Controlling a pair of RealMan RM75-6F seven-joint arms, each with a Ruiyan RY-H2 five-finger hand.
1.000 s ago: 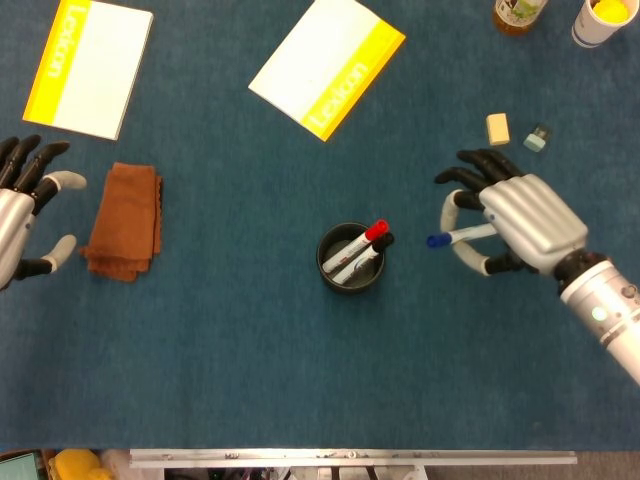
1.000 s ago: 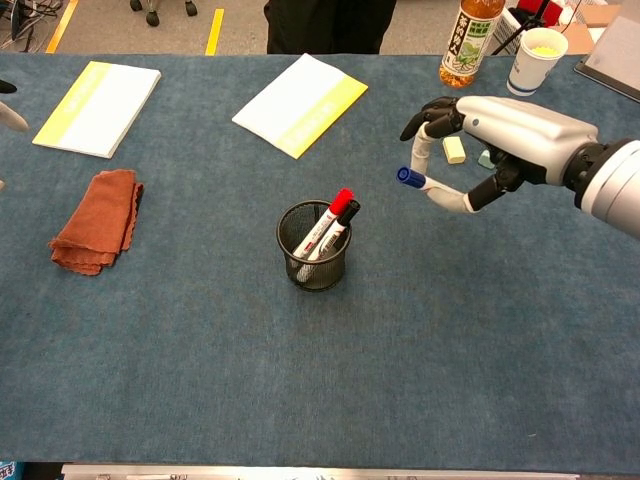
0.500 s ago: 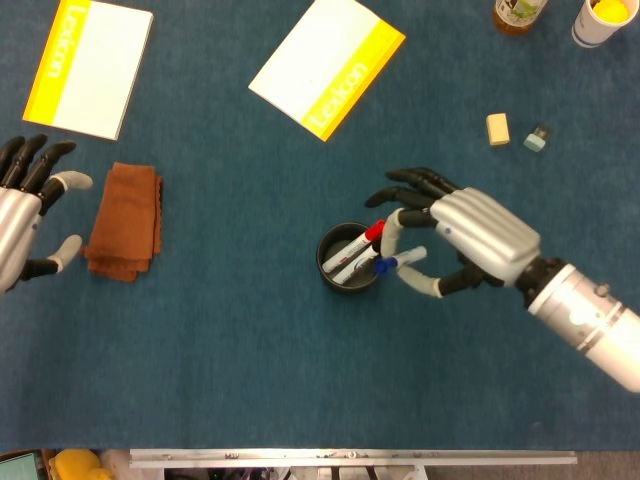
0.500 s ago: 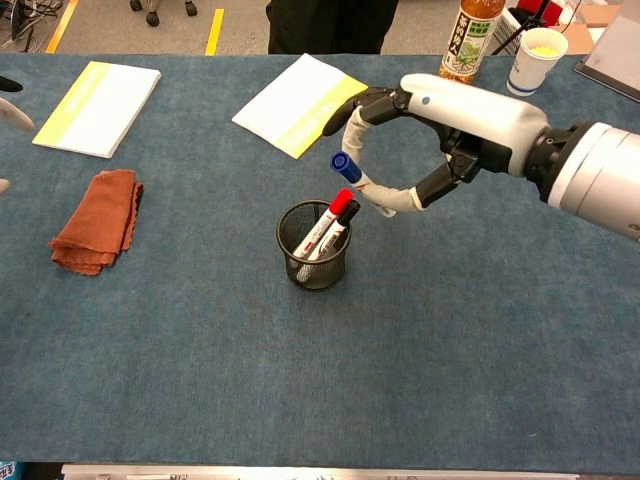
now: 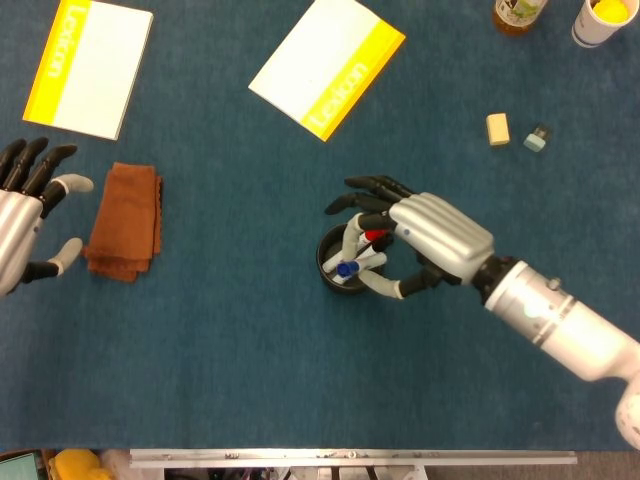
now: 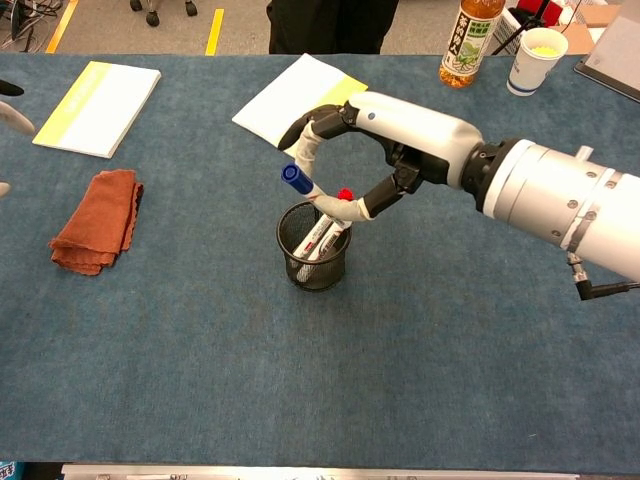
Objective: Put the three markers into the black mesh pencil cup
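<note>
- Over the cup (image 6: pixel 314 262), my right hand (image 5: pixel 430 240) pinches the blue marker (image 6: pixel 300 184) between thumb and a finger, the other fingers spread; the blue cap sits up and to the left of the rim in the chest view.
- From the head view the blue cap (image 5: pixel 346 269) shows inside the cup's outline, but my palm and fingers cover the right side of the cup (image 5: pixel 330 262), so I cannot tell whether the marker's lower end has reached the mesh.
- Inside the cup the red marker (image 6: pixel 345 195) shows its cap and white barrel on either side of my thumb; a second marker's white barrel leans beside it, its cap hidden.
- At the far left my left hand (image 5: pixel 25 215) holds nothing, fingers apart; the frame edge cuts it off, and the chest view catches only fingertips.
- A brown cloth (image 5: pixel 125 221) lies just beside that hand.
- Two yellow-and-white notebooks (image 5: pixel 327 65) lie near the far edge.
- An eraser (image 5: pixel 497 128) and a small pale object, too small to name, lie at upper right.
- A bottle (image 6: pixel 471 41) and a paper cup (image 6: pixel 535 58) are cropped by the top edge.
</note>
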